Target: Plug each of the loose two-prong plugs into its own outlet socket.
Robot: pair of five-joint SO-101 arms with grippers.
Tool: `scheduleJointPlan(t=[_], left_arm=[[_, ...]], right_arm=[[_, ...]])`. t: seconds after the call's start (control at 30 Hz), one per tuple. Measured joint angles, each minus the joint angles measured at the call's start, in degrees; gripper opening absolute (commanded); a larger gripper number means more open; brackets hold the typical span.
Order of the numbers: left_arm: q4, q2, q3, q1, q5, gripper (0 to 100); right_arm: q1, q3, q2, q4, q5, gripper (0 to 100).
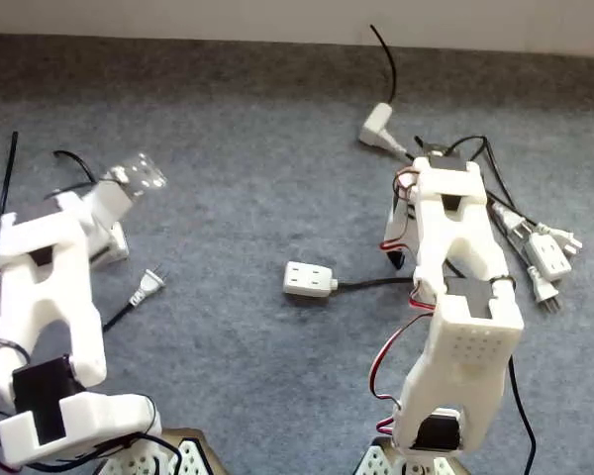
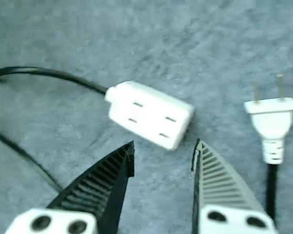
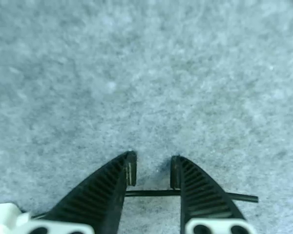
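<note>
My left gripper (image 2: 163, 146) is open and hovers just short of a white outlet socket (image 2: 151, 114) lying on the grey carpet, with its black cable trailing away. A loose white two-prong plug (image 2: 271, 122) lies beside that socket, prongs pointing away from me. In the high view this plug (image 1: 148, 285) rests right of the left arm (image 1: 49, 287). My right gripper (image 3: 152, 163) is open and low over the carpet, its fingers straddling a black cable (image 3: 239, 197). That cable leads to a second white outlet socket (image 1: 309, 280) in the middle. Another white plug (image 1: 376, 127) lies at the back.
A cluster of white sockets and plugs (image 1: 549, 255) with black cords lies right of the right arm (image 1: 460, 257). Red and black wires hang along that arm. Bare carpet stretches across the middle and the far left back.
</note>
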Motion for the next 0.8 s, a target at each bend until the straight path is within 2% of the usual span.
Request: scheduleJointPlan(t=[0.07, 0.17, 0.3, 0.37, 0.47, 0.57, 0.8], left_arm=[[0.18, 0.00, -2.29, -1.49, 0.00, 20], [5.10, 0.00, -3.25, -1.85, 0.00, 20], [9.67, 0.00, 0.00, 0.26, 0.44, 20], [6.86, 0.00, 4.04, 1.93, 3.69, 20], [-2.29, 0.00, 9.85, 3.34, 9.93, 20], [-9.14, 0.00, 13.45, 4.13, 12.57, 20], [-10.64, 0.00, 14.77, 4.40, 13.27, 20]], right_arm=[[0.00, 0.00, 0.00, 0.00, 0.00, 12.3], [0.00, 0.00, 0.00, 0.00, 0.00, 12.3], [0.00, 0.00, 0.00, 0.00, 0.00, 12.3], [0.00, 0.00, 0.00, 0.00, 0.00, 12.3], [0.00, 0.00, 0.00, 0.00, 0.00, 12.3], [0.00, 0.00, 0.00, 0.00, -0.09, 12.3], [-0.35, 0.00, 0.00, 0.00, -1.85, 12.3]])
